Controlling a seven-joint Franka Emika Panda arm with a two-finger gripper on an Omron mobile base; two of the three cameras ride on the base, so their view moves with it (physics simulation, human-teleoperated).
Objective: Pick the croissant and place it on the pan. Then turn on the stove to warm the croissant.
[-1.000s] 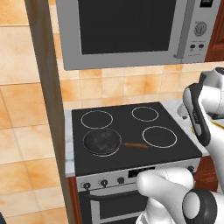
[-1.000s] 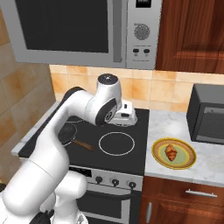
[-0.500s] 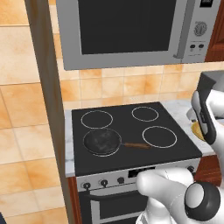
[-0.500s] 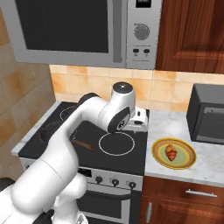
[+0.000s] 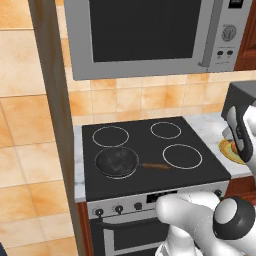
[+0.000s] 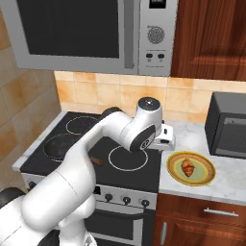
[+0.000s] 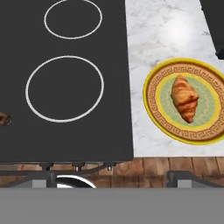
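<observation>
gripper (image 6: 168, 138): jaws wide apart, holding nothing, above stove's (image 6: 129, 158) right edge | croissant (image 7: 185, 98): one, on plate (image 7: 153, 105), right of gripper, apart | pan (image 5: 116, 162): one, near-left burner

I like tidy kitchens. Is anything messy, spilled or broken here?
Nothing stands out. The croissant lies whole on the plate on the counter, the pan sits flat on a front burner of the stove, and nothing looks spilled or cracked.
</observation>
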